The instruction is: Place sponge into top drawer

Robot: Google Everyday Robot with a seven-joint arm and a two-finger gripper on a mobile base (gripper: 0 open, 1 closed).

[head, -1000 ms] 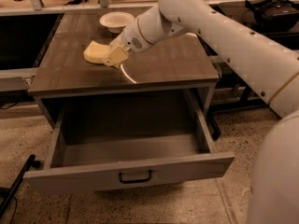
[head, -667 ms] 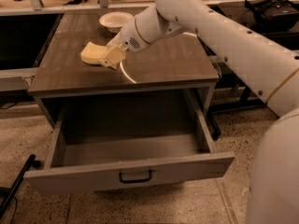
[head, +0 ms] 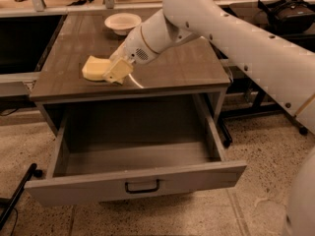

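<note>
While on sponge (head: pixel 94 67), hand (head: pixel 116 72) nearer top drawer (head: pixel 197 177).

Pincer (head: pixel 115 72) holding sponge (head: pixel 94 68) above tabletop (head: pixel 182 68), bowl (head: pixel 122 21) behind, top drawer (head: pixel 142 183) below in front.

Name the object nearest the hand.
The pale yellow soft sponge, against the hand near the brown tabletop's front edge; the round white bowl sits apart at the back.
</note>
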